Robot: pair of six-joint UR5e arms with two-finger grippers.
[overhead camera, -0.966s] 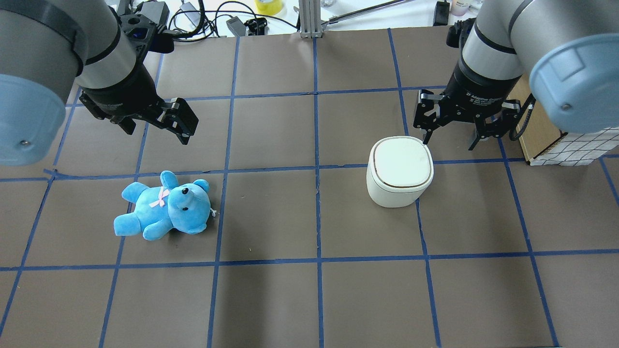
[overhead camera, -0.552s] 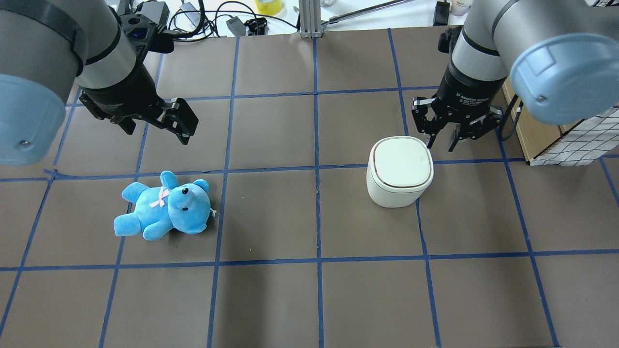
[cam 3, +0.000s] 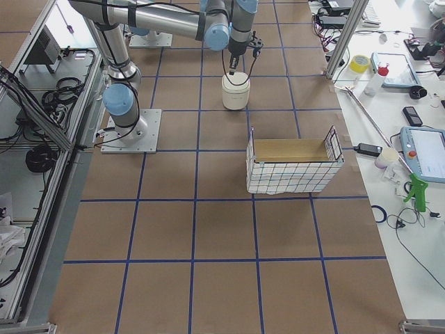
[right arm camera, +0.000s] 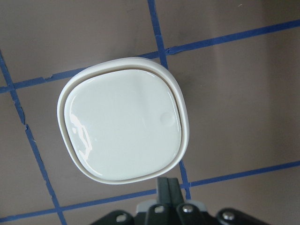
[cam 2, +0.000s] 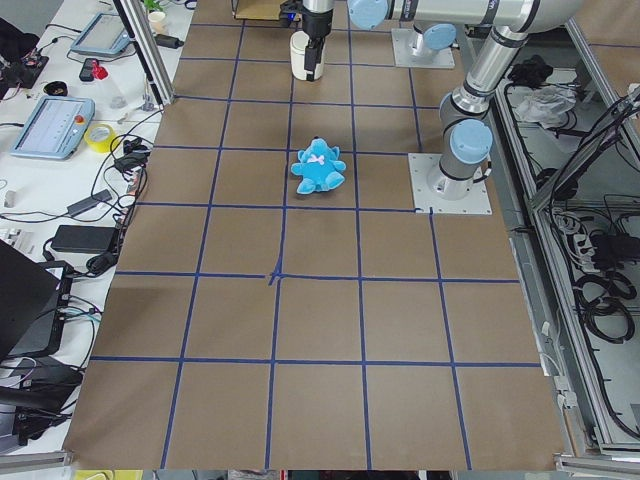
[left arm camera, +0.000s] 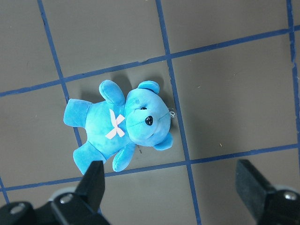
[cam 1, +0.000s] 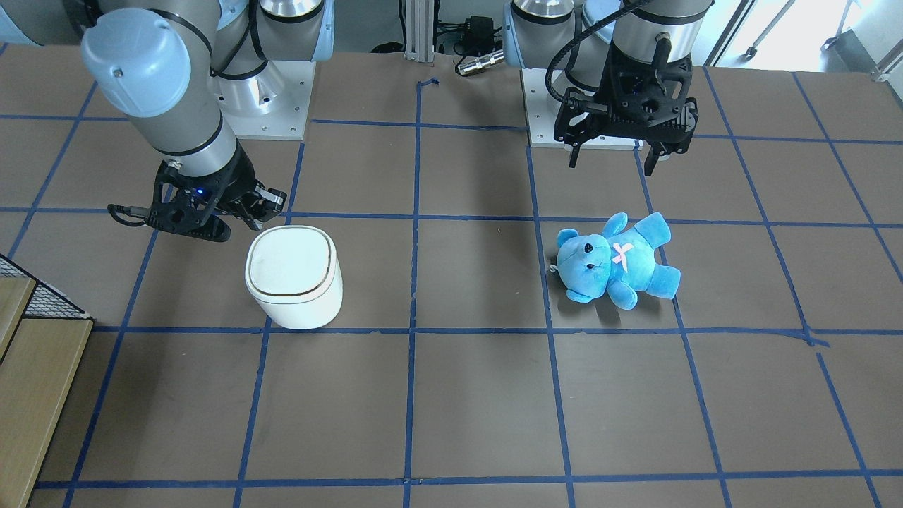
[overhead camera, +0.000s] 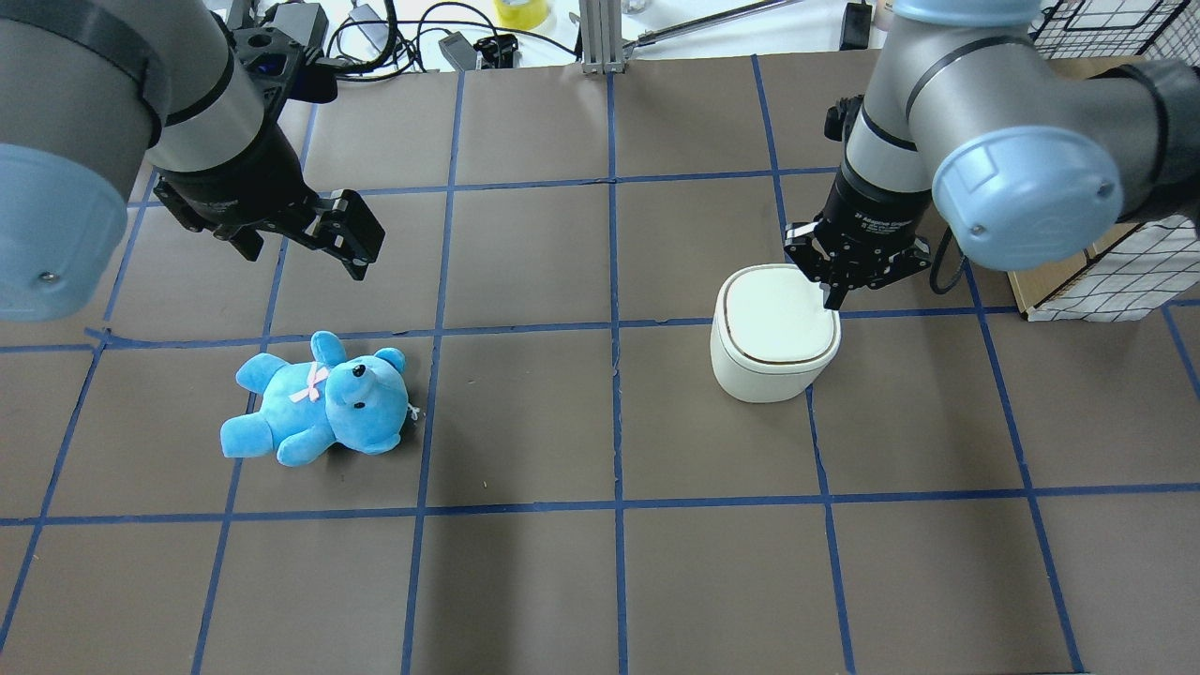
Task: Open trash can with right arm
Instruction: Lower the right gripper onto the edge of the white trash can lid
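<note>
The white trash can (overhead camera: 773,323) stands right of the table's middle with its flat lid on top; it also shows in the front view (cam 1: 289,264) and fills the right wrist view (right arm camera: 124,124). My right gripper (overhead camera: 831,298) is shut and empty, pointing down at the lid's far right edge. In the right wrist view (right arm camera: 168,190) its joined fingers sit just past the can's rim. I cannot tell whether they touch the lid. My left gripper (overhead camera: 300,246) is open and empty, hovering beyond the blue teddy bear (overhead camera: 319,403).
The teddy bear lies on its back on the left half of the table and shows in the left wrist view (left arm camera: 122,126). A wire-sided box (overhead camera: 1097,272) stands at the right edge, close behind my right arm. Cables and tools lie along the far table edge.
My right gripper has shut, from wide open a second ago. It has moved left and toward the can, from beside its far right corner to over the lid's edge. The left arm has not moved.
</note>
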